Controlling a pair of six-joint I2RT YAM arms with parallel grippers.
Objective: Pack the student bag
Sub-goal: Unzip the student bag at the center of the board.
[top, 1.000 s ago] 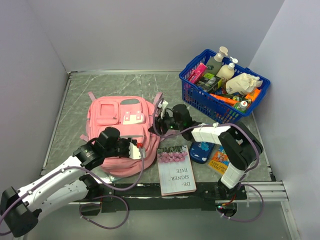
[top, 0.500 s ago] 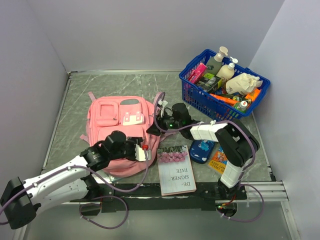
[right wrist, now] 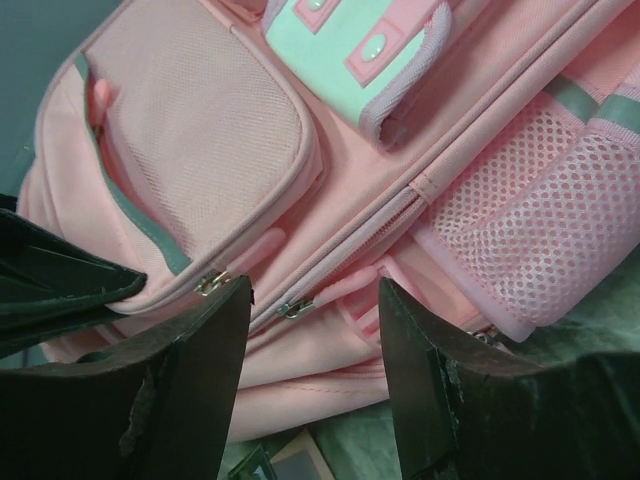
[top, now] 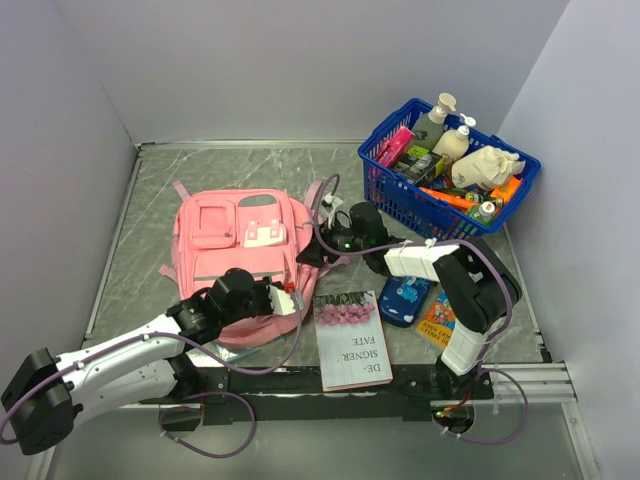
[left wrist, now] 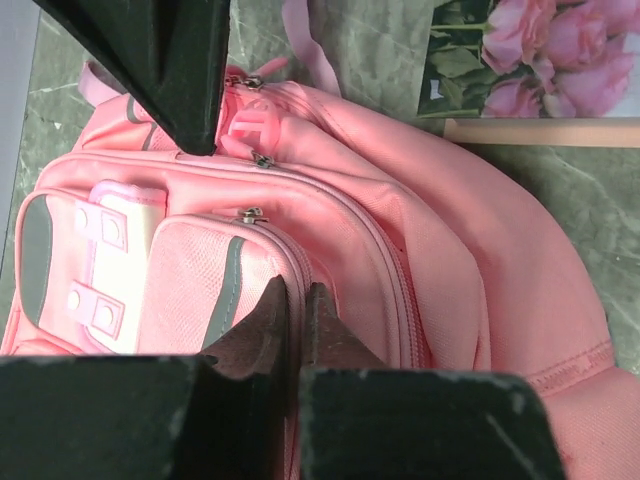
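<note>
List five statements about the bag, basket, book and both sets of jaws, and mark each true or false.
1. The student bag lies on the table, front pockets up. True.
2. On the left gripper the jaws stand wide open. False: they are shut.
3. The blue basket is empty. False: bottles and more fill it.
4. On the right gripper the jaws are open, pointed at the bag. True.
5. The rose-covered book is inside the bag. False: it lies on the table beside it.

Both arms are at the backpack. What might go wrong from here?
1. The left gripper is shut short of the pocket's zipper pull; it may be gripping nothing.
2. The right gripper, open, faces two close zipper pulls on the student bag; it may pinch the wrong one.
</note>
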